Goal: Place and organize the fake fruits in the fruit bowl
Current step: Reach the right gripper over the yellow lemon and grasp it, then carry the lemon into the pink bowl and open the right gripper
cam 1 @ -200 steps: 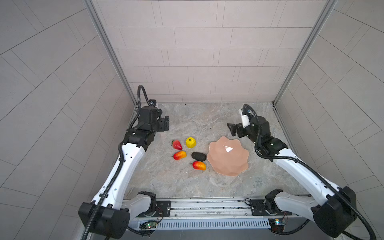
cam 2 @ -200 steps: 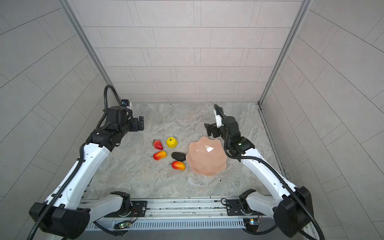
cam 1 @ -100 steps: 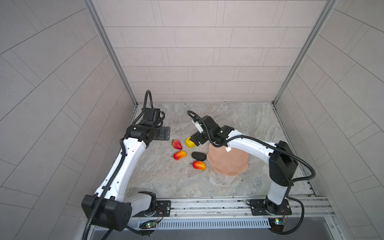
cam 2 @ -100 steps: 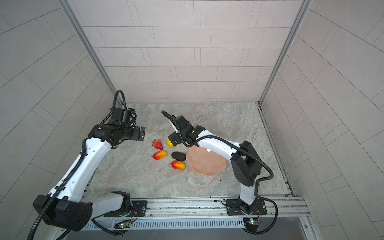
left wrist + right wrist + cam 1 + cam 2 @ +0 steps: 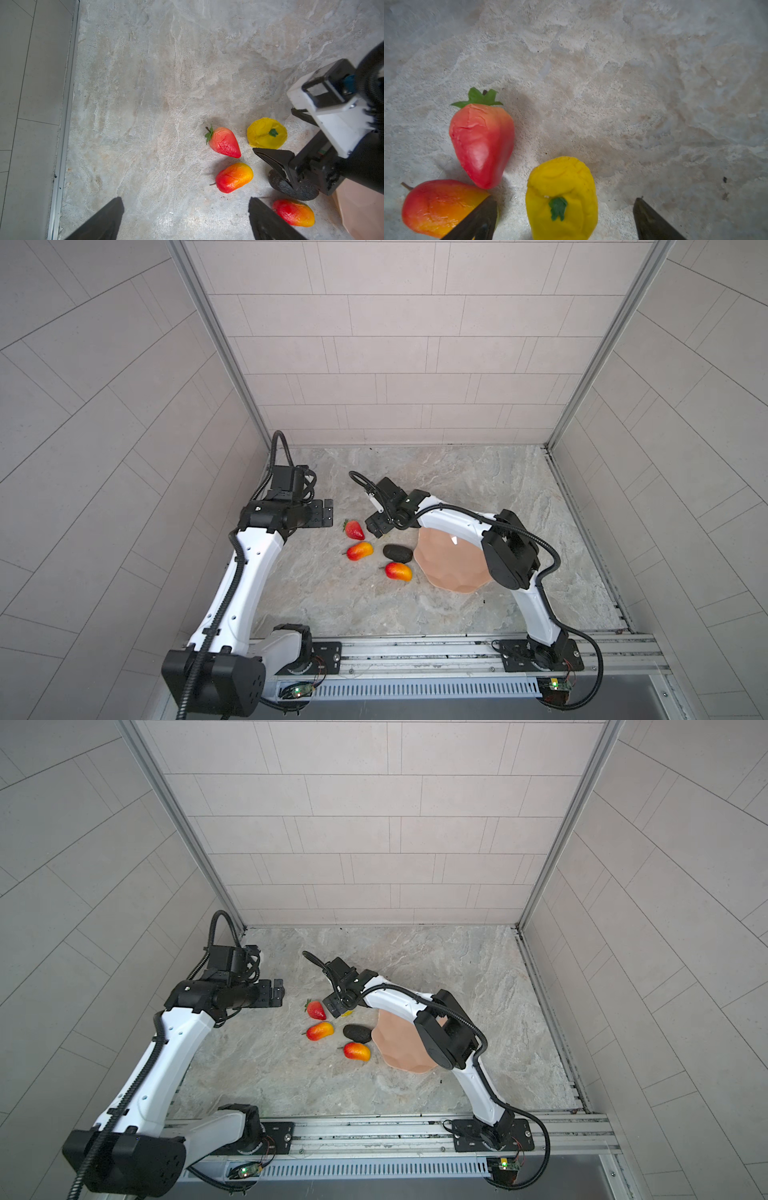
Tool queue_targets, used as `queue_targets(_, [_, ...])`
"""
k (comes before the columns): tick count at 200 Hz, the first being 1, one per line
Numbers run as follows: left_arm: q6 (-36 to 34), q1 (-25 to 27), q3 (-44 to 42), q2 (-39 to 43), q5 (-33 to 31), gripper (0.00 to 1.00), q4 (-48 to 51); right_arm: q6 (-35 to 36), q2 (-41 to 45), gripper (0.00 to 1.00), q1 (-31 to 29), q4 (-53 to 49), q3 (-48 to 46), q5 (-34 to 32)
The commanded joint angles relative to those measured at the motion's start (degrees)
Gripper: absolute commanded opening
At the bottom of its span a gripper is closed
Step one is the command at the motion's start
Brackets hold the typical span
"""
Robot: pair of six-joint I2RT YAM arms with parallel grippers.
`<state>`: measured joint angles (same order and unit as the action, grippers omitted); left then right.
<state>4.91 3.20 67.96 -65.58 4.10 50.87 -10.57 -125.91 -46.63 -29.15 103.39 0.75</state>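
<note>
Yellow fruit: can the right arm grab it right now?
Probably yes. The right arm's fingers stand open on either side of the yellow fruit, with nothing between them and it. The strawberry lies close beside but apart.

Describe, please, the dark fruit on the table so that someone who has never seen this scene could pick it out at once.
Find the salmon-pink scalloped bowl on the marbled table and look at its left rim in both top views. The avocado lies right beside that rim. It alone is a dull blackish, rough oval, while its neighbours are bright red, orange or yellow.
</note>
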Motion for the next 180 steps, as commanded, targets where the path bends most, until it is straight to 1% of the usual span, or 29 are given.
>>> queue_targets(1, [-0.3, -1.1, -0.5, 0.9, 1.9, 1.0, -1.0, -0.7, -2.2, 0.81, 0.2, -2.8, 2.5, -1.1])
queue_targets(26, [-0.5, -1.6, -0.3, 0.1, 3.3, 1.0, -0.8, -1.3, -3.2, 0.68, 0.4, -2.3, 2.9, -1.0])
queue_targets(39, [-0.6, -1.7, -0.1, -0.2, 3.4, 1.0, -0.7, -1.4, -3.7, 0.58, 0.6, -2.5, 3.3, -0.9])
queue_targets(46, [-0.6, -1.8, -0.1, -0.2, 3.4, 1.0, -0.6, -1.5, -3.8, 0.55, 0.6, -2.7, 3.5, -0.8])
queue_targets(69, [-0.6, -2.0, -0.1, -0.1, 3.7, 1.0, -0.8, -1.4, -3.0, 0.36, 0.6, -3.1, 3.4, -1.3])
queue_targets(75, [-0.7, -2.1, -0.2, -0.1, 3.7, 1.0, -0.8, -1.3, -2.5, 0.33, 0.6, -3.3, 3.3, -1.4])
queue_targets(99, [-0.7, -2.1, -0.2, -0.2, 3.7, 1.0, -0.8, -0.4, 2.3, 0.32, 0.6, -4.6, 2.3, -2.1])
queue_targets(136, [-0.8, -2.2, -0.1, -0.6, 3.8, 1.0, -0.9, 2.5, 16.3, 0.32, 1.0, -6.0, -4.5, -5.4])
queue_targets(164, [-0.8, -2.2, -0.1, -0.7, 4.0, 1.0, -0.9, 3.3, 28.1, 0.32, 2.0, -7.8, -13.8, -9.9])
queue_targets(180, [-0.9, -2.2, -0.1, -0.9, 4.0, 1.0, -0.8, 2.5, 34.1, 0.32, 2.9, -9.1, -19.5, -11.5])
